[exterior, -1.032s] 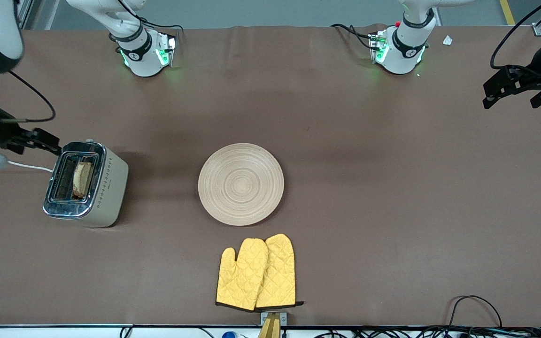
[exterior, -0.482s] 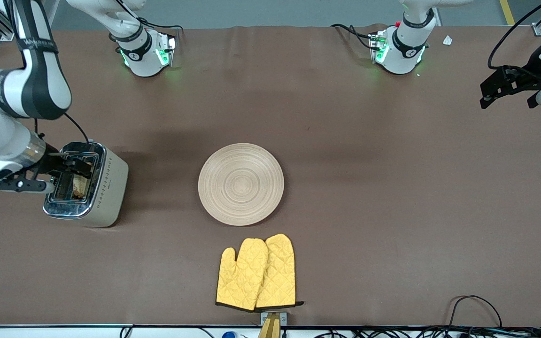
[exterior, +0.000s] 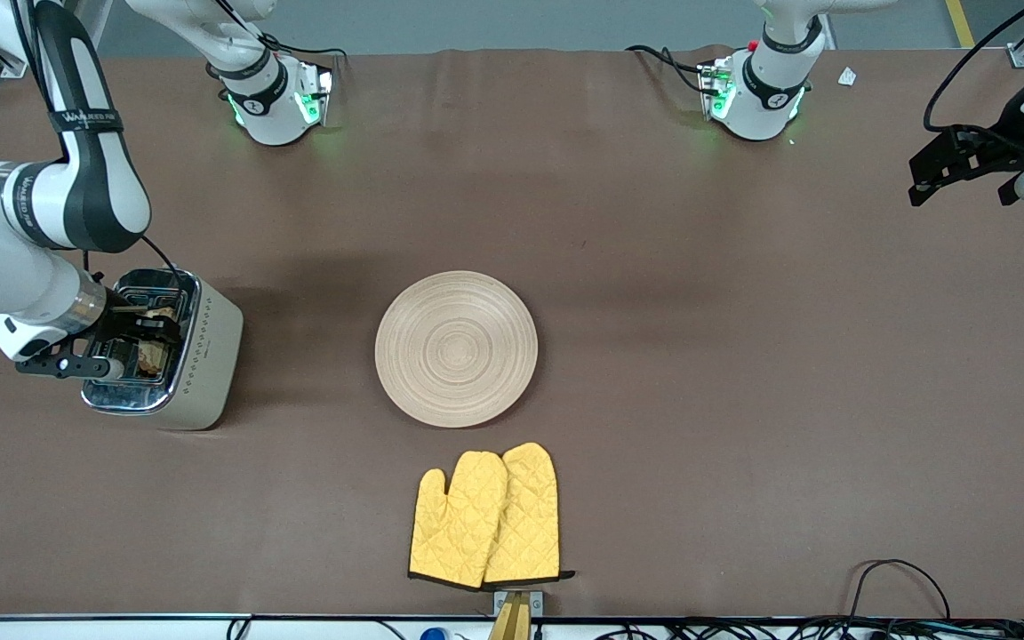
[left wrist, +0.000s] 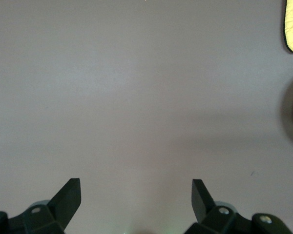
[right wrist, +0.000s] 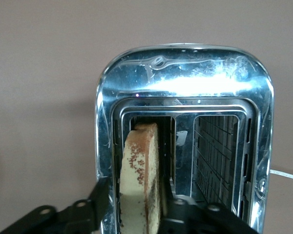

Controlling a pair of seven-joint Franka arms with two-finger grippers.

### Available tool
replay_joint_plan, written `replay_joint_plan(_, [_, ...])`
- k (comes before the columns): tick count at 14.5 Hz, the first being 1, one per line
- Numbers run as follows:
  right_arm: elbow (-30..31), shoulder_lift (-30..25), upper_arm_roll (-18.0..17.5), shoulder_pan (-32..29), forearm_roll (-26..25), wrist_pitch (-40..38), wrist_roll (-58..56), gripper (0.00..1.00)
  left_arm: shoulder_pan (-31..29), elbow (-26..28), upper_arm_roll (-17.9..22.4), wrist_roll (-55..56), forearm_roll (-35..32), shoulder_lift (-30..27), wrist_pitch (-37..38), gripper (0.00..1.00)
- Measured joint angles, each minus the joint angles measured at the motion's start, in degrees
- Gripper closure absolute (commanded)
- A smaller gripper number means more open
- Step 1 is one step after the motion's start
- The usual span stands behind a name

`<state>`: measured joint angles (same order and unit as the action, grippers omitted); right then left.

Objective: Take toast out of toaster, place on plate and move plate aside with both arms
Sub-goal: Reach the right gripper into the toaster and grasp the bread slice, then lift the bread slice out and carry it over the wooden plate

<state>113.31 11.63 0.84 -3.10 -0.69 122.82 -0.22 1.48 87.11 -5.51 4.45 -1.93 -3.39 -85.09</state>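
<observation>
Right gripper [right wrist: 136, 207] over the toaster [exterior: 176, 356], its fingers straddling the toast [right wrist: 140, 178] that stands in one slot; I cannot tell whether they pinch it yet. I would judge a firm, centred squeeze and a straight vertical lift best, keeping the slice off the slot wires. Plate [exterior: 456, 348] lies bare mid-table, oven mitts [exterior: 485, 516] nearer the camera. Left gripper [left wrist: 136, 197] waits spread wide over bare table at its arm's end

The speckled tan toast slice [right wrist: 140, 180] is cut off at six o'clock; the right tool [exterior: 134, 342] only partly hides the cream-and-chrome toaster's [exterior: 201, 356] slots.
</observation>
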Motion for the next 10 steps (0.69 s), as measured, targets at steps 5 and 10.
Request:
replay_joint_plan(5, [-1.2, -0.1, 0.1, 0.0, 0.0, -1.5, 0.0, 0.99, 0.1, 0.0, -0.1, 0.0, 0.0, 1.1, 0.0, 0.0])
replay_joint_plan(10, [-10.7, -1.1, -0.5, 1.8, 0.0, -12.7, 0.3, 1.0, -0.1, -0.1, 0.1, 0.0, 0.0, 1.4, 0.0, 0.0])
